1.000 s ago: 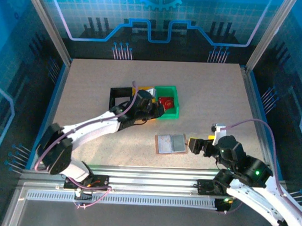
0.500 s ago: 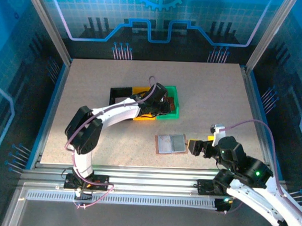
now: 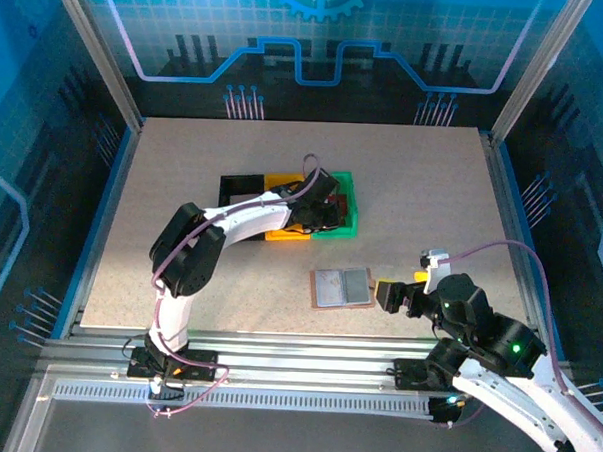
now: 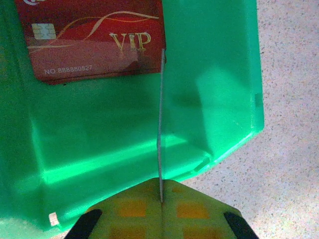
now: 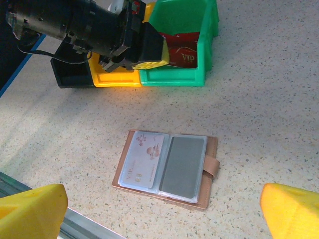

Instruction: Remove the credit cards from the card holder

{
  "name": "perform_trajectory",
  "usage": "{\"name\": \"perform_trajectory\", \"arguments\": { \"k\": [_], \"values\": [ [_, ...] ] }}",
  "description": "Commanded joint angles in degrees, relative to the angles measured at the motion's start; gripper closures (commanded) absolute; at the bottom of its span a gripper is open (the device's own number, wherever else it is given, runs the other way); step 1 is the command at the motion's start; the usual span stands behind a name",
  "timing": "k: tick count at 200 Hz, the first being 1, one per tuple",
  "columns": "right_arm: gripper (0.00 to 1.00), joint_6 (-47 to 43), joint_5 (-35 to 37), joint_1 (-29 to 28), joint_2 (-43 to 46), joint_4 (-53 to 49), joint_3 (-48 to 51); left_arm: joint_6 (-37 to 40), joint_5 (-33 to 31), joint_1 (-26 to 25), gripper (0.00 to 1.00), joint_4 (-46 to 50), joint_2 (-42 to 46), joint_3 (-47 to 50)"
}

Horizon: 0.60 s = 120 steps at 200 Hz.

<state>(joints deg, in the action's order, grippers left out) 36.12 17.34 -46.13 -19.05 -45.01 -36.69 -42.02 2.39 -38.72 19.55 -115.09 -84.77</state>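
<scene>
The left fingers (image 4: 142,209), at the bottom centre of the left wrist view, are pressed together on a thin card (image 4: 161,124) seen edge-on as a pale line running straight up the frame. Its upper end reaches the right edge of a red card (image 4: 94,40) printed "VIP", which lies flat on the floor of the green tray (image 4: 214,74) in the upper left. The rest of the tray floor below and right of the red card is bare. The tray's right wall and lower right corner end just beside the held card, and speckled table (image 4: 289,124) lies open beyond them. In the right wrist view the right fingers (image 5: 30,211) sit in the two bottom corners, spread wide and holding nothing, with open table between them. Just above that gap, at frame centre, the card holder (image 5: 211,165) lies opened flat, all four edges free and its strap poking out on the right. A white card (image 5: 142,159) is in its left pocket and a grey card (image 5: 183,167) in its right. A broad band of bare table separates it from the yellow tray (image 5: 117,78) and black tray (image 5: 70,77), which stand touching in a row left of the green one at the top.
</scene>
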Motion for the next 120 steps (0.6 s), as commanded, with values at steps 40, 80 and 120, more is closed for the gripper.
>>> {"name": "perform_trajectory", "arguments": {
  "k": [40, 80, 120],
  "values": [
    [0.00, -0.7, -0.2, -1.2, 1.1, 0.3, 0.5, 0.3, -0.4, 0.5, 1.00, 1.7, -3.3, -4.1],
    [0.00, -0.6, 0.0, -1.7, 1.1, 0.1, 0.3, 1.2, -1.2, 1.1, 1.00, 3.1, -4.3, -4.7],
    [0.00, -0.4, 0.5, -2.4, 1.1, -0.2, 0.3, 1.5, -1.4, 1.4, 0.95, 3.6, -4.5, -5.2]
  ]
}}
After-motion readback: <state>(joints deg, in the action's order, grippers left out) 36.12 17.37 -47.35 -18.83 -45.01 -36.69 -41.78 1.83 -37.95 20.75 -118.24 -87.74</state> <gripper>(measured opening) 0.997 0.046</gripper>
